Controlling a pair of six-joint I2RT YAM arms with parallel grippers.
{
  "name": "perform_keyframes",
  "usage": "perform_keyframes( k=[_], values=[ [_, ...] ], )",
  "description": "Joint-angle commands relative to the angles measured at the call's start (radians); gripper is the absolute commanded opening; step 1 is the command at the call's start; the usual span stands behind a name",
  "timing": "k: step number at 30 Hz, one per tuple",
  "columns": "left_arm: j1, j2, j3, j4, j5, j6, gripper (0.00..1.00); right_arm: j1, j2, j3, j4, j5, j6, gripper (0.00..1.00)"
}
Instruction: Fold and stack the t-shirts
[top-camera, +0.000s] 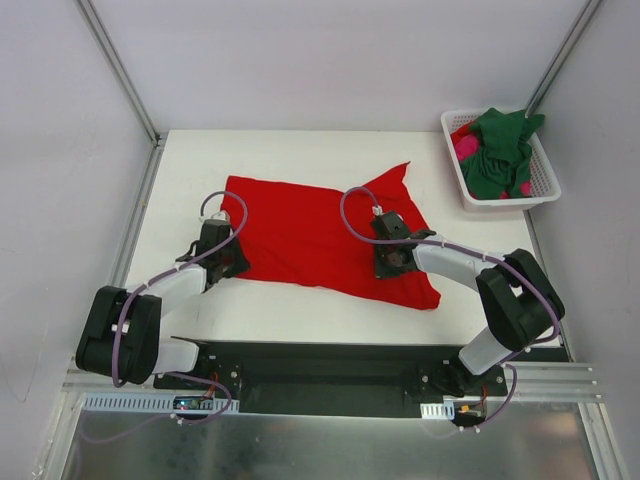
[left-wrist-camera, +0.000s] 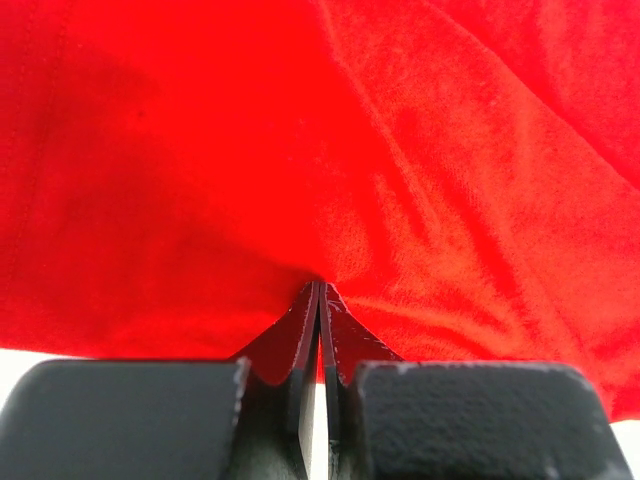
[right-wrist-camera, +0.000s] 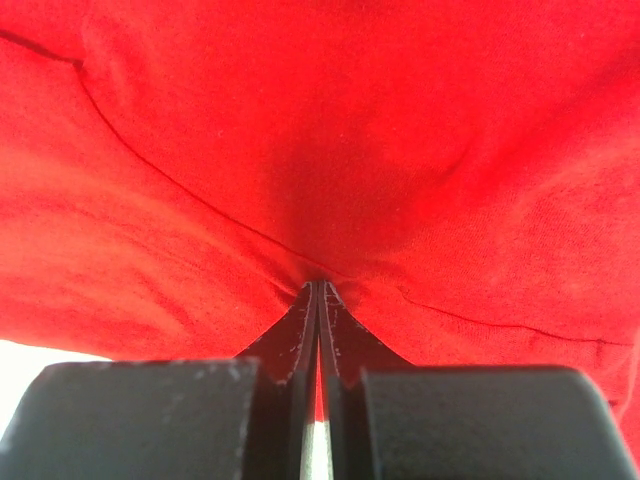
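The red t-shirt (top-camera: 300, 225) lies spread mid-counter (top-camera: 300, 312), long axis 9 to 3 o'clock, stretching toward 12 from the left claw (top-camera: 232, 262) and right claw (top-camera: 388, 264), both clenched on its near edge.

The left arm (top-camera: 175, 285) and right arm (top-camera: 450, 262) are clad in white shells between black joints. A purple cable (top-camera: 342, 212) is run along each. The fingers (left-wrist-camera: 298, 345) are matte black, grainy, scuffed at the edges
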Motion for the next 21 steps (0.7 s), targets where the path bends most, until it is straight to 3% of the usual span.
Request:
perform_keyframes(
  k=[1, 9, 15, 21],
  values=[
    [-0.009, -0.038, 0.003, -0.15, -0.088, -0.025, 0.0, 0.007, -0.006, -0.016, -0.079, -0.006, -0.001, 0.01],
    [-0.009, -0.067, 0.032, -0.335, -0.095, -0.069, 0.0, 0.007, -0.009, -0.004, -0.085, -0.012, -0.002, 0.01],
    [-0.016, -0.041, -0.006, -0.377, -0.037, -0.109, 0.0, 0.007, -0.013, 0.007, -0.091, -0.018, -0.011, 0.02],
    [-0.067, -0.128, -0.08, -0.417, -0.079, -0.181, 0.0, 0.007, -0.032, 0.005, -0.104, -0.014, -0.018, 0.01]
  ],
)
